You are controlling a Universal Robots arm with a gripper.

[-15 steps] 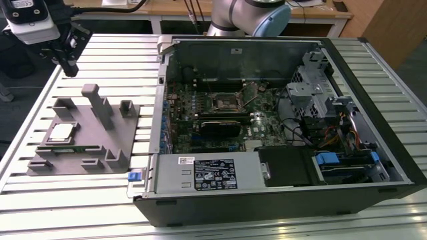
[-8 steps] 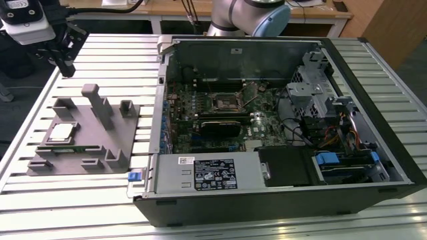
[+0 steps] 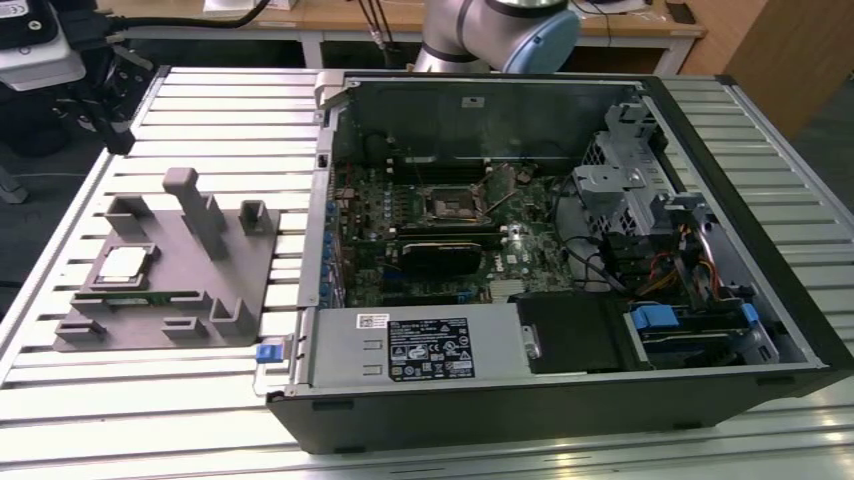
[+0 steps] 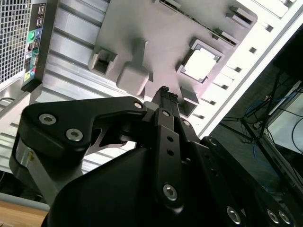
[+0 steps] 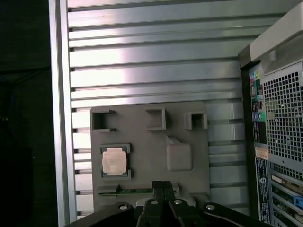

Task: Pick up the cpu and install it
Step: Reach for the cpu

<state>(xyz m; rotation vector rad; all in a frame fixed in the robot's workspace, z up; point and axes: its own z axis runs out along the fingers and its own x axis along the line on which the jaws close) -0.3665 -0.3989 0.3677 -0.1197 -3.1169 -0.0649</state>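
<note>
Fig.: tool hangs over the middle of the grey plastic holder, fingers pressed together w/ nothing between them. The cpu, a flat square chip w/ pale matt-silver top, lies in a shallow square pocket of the holder, near the tool tips but off to one side, not beneath them. Holder rests on the ribbed aluminium desk, at the exterior view's left of the open PC case.

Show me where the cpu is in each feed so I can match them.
Exterior view: the cpu lies in a recess of the grey holder, to the exterior view's left of the computer case.
First wrist view: the cpu sits in that recess, beside the holder's raised block.
Second wrist view: the cpu in that recess, just beyond the gripper.
Shared landmark: the grey holder.
</note>
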